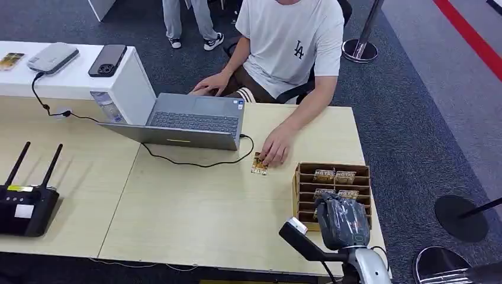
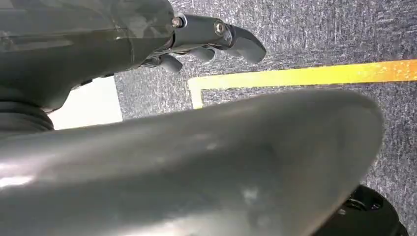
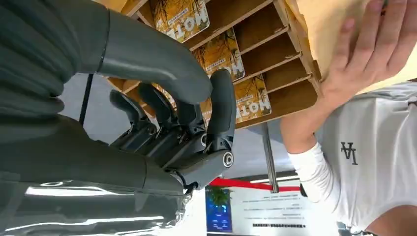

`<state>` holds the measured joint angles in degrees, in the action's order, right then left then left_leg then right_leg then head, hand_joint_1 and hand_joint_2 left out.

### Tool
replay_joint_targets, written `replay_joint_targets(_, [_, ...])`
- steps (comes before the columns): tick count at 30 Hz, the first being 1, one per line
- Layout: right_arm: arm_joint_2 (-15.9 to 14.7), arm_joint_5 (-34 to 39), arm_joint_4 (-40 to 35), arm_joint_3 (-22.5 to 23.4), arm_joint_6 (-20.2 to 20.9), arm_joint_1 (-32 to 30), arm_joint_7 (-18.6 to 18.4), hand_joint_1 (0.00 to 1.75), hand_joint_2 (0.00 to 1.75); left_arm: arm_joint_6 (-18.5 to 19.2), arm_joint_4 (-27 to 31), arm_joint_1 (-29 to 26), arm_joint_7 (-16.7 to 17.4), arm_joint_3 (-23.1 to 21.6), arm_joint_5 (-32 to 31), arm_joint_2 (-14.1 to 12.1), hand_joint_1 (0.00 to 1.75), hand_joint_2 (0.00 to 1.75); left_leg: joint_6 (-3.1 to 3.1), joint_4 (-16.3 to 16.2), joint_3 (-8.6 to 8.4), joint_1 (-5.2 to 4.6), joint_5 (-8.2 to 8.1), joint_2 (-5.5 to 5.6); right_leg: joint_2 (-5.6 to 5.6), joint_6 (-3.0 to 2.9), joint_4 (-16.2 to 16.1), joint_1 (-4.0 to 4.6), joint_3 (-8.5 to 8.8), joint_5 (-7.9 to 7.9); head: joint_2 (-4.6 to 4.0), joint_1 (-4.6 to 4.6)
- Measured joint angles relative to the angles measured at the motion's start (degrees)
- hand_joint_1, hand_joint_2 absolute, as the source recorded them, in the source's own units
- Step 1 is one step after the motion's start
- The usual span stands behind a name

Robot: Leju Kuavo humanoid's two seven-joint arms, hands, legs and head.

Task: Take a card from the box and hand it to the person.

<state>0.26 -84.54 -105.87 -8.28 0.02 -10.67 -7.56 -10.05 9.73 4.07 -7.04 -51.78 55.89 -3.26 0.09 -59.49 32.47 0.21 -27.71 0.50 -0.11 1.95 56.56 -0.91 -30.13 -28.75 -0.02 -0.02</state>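
A wooden slotted box (image 1: 301,195) stands at the table's front right, with yellow cards (image 1: 335,176) in its far rows. My right hand (image 1: 343,222) hovers over its near rows. In the right wrist view that hand (image 3: 187,123) has its thumb and fingers apart, their tips at the cards (image 3: 253,98) seated in the box (image 3: 290,83); no card is lifted. A seated person's hand (image 1: 275,148) rests on one card (image 1: 258,164) lying flat on the table to the left of the box. My left hand (image 2: 211,39) hangs over the carpet and holds nothing.
An open laptop (image 1: 189,121) sits at the far middle, its black cable (image 1: 195,163) looping across the table. A black router (image 1: 26,207) stands at the front left. A phone (image 1: 108,59) lies on the white counter. A stanchion base (image 1: 462,216) stands on the floor to the right.
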Motion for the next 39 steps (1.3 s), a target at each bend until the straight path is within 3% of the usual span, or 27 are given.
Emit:
replay_joint_targets(2, [-0.02,-0.04,0.11,0.00,0.09,0.03,-0.09,1.20,1.75,0.00,-0.02,0.00,-0.02,-0.02,0.00,0.00,0.00,0.00,0.00,0.00,0.00,0.00,0.00,0.00,0.00,0.00,0.00,0.00,0.00,0.00,0.00,0.00])
replay_joint_targets(6, [-0.11,-2.04,0.50,0.02,2.01,-0.05,-1.71,1.01,1.75,0.09,-0.11,0.00,-0.04,-0.09,0.11,0.00,0.00,0.00,0.00,0.00,-0.01,0.00,0.00,0.00,0.00,0.00,0.00,0.00,0.00,0.00,0.00,0.00])
replay_joint_targets(7, [-0.22,-2.56,0.52,0.02,2.21,-0.15,-2.12,1.15,1.75,0.09,-0.15,0.00,-0.09,-0.11,0.20,0.00,0.00,0.00,0.00,0.00,-0.01,0.00,0.00,0.00,0.00,0.00,0.00,0.00,0.00,0.00,0.00,0.00])
replay_joint_targets(10, [-0.57,-3.82,0.52,0.02,2.27,-0.40,-2.90,1.33,1.75,0.18,-0.24,0.00,-0.11,-0.17,0.33,0.00,0.00,0.00,0.00,0.00,-0.01,0.00,0.00,0.00,0.00,0.00,0.00,0.00,0.00,0.00,0.00,0.00])
replay_joint_targets(11, [-0.63,-4.11,0.52,0.02,2.25,-0.51,-3.12,1.27,1.75,0.20,-0.31,-0.01,-0.11,-0.22,0.35,0.00,0.00,0.00,0.00,0.00,-0.01,0.00,0.00,0.00,0.00,0.00,0.00,0.00,0.00,0.00,0.00,0.00])
replay_joint_targets(15, [-0.92,-4.96,0.50,0.11,2.25,-0.88,-3.61,1.40,1.75,0.28,-0.31,-0.01,-0.24,-0.70,0.42,0.00,0.00,0.00,0.00,0.00,-0.01,0.00,0.00,-0.01,0.00,0.00,0.00,0.00,-0.01,0.00,0.00,0.00])
replay_joint_targets(22, [-0.96,-5.31,0.50,0.17,2.38,-0.95,-3.74,1.33,1.75,0.42,-0.31,-0.01,-0.35,-1.07,0.50,0.00,0.00,0.00,0.00,0.00,-0.02,0.00,0.00,-0.01,0.01,0.00,0.00,0.00,0.00,0.00,0.00,0.00])
replay_joint_targets(24, [-0.96,-5.31,0.50,0.17,2.45,-0.95,-3.74,1.17,1.75,0.42,-0.31,-0.01,-0.35,-1.09,0.50,0.00,0.00,0.00,0.00,0.00,-0.02,0.00,0.00,-0.01,0.01,0.00,0.00,0.00,0.00,0.00,0.00,0.00])
replay_joint_targets(27, [-0.96,-5.33,0.50,0.17,2.78,-0.95,-3.69,0.63,1.75,0.57,-0.31,-0.01,-0.37,-1.35,0.50,0.00,0.00,0.00,0.00,0.00,-0.02,0.00,0.00,-0.01,0.01,0.00,0.00,0.00,0.00,0.00,0.00,0.00])
replay_joint_targets(29, [-0.96,-5.31,0.52,0.17,3.02,-0.94,-3.50,0.56,1.75,0.79,-0.31,-0.01,-0.37,-1.49,0.50,0.00,0.00,0.00,0.00,0.00,-0.01,0.00,0.00,-0.01,0.01,0.00,0.00,0.00,0.00,0.00,0.00,0.00])
replay_joint_targets(33, [-0.96,-5.33,0.52,0.15,3.13,-0.93,-3.10,0.19,1.75,0.81,-0.31,-0.01,-0.35,-1.62,0.52,0.00,0.00,0.00,0.00,0.00,-0.01,0.00,0.00,-0.01,0.01,0.00,0.00,0.00,0.00,0.00,0.00,0.00])
replay_joint_targets(37, [-0.96,-5.33,0.52,0.15,3.13,-0.92,-3.04,0.19,1.75,0.81,-0.31,0.00,-0.31,-1.79,0.70,0.00,0.00,0.00,0.00,0.00,-0.01,0.00,0.00,-0.01,0.01,0.00,0.00,0.00,0.00,0.00,0.00,0.00])
replay_joint_targets(39, [-0.96,-5.31,0.52,0.15,3.13,-0.92,-3.04,0.28,1.75,0.81,-0.31,0.00,-0.17,-1.86,0.85,0.00,0.00,0.00,0.00,0.00,-0.01,0.00,0.00,-0.01,0.01,0.00,0.00,0.00,0.00,0.00,0.00,0.00])
